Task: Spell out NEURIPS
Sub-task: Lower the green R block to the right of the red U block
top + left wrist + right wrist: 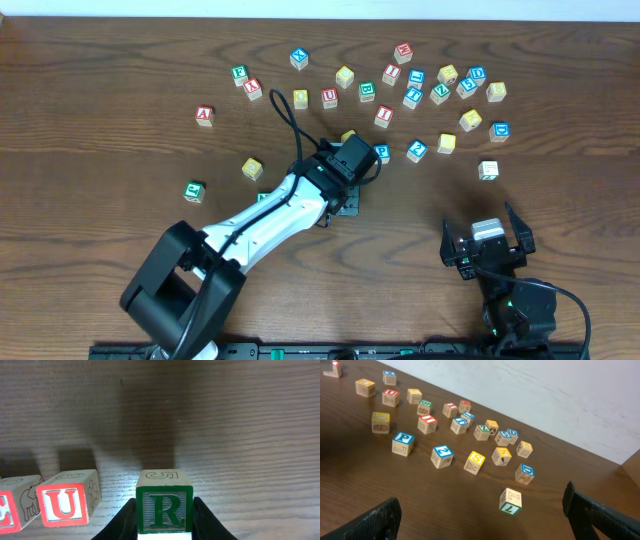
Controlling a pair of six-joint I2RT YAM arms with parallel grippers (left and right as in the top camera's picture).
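Left tool (165, 526): I saw it clenched on the green R cube (164, 509), one dark finger against each side face.
Green R cube: it sat near the middle of the surface (100, 60), its R facing the wrist camera. I could not tell whether it rested on the wood.
Red U cube (65, 505): it stood on the surface just left of the R cube, with a gap between them.
Next cube left (10, 510): red-lettered and cut off by the frame edge, so I could not read the letter.
Right tool (488, 243): released, jaws wide, near the surface's near edge on the right.
Loose cubes: the blue P cube (403, 443), red I cube (427, 423) and yellow S cube (474, 461) lay apart toward the far edge.
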